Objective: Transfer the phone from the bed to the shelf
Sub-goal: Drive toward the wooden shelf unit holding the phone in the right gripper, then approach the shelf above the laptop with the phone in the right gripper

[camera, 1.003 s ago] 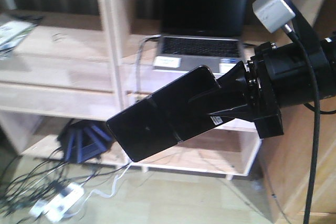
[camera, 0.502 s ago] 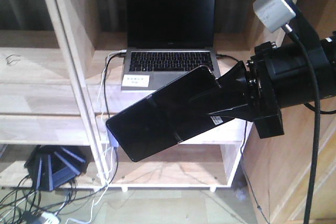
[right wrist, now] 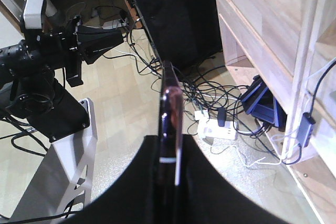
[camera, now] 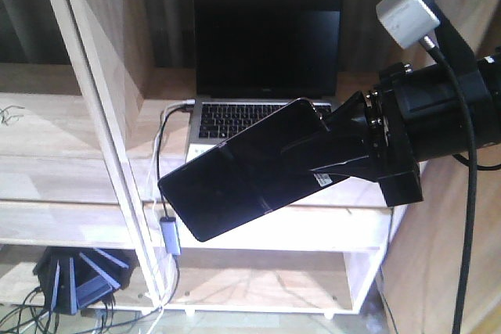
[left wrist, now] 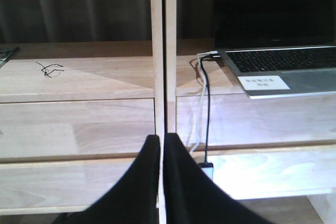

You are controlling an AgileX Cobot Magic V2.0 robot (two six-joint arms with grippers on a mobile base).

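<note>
My right gripper (camera: 293,170) is shut on the phone (camera: 211,193), a glossy black slab with a rose-gold rim that sticks out to the lower left. It hangs in the air in front of the pale wood shelf (camera: 78,170), level with the laptop board. In the right wrist view the phone (right wrist: 169,98) stands edge-on between the black fingers (right wrist: 210,182). My left gripper (left wrist: 161,137) is shut with nothing in it and points at the shelf's upright post (left wrist: 163,51). The left gripper (right wrist: 118,38) also shows in the right wrist view. The bed is out of view.
An open grey laptop (camera: 266,44) sits on the shelf board behind the phone, with cables running down the post. On the floor lie tangled cables, a white power strip (right wrist: 218,128) and a blue object (camera: 78,279). A black cabinet (right wrist: 178,14) stands beside the shelf.
The shelf and laptop have slid sideways in the front view and grown larger, so the robot has come closer. The phone stays held the same way in my right gripper.
</note>
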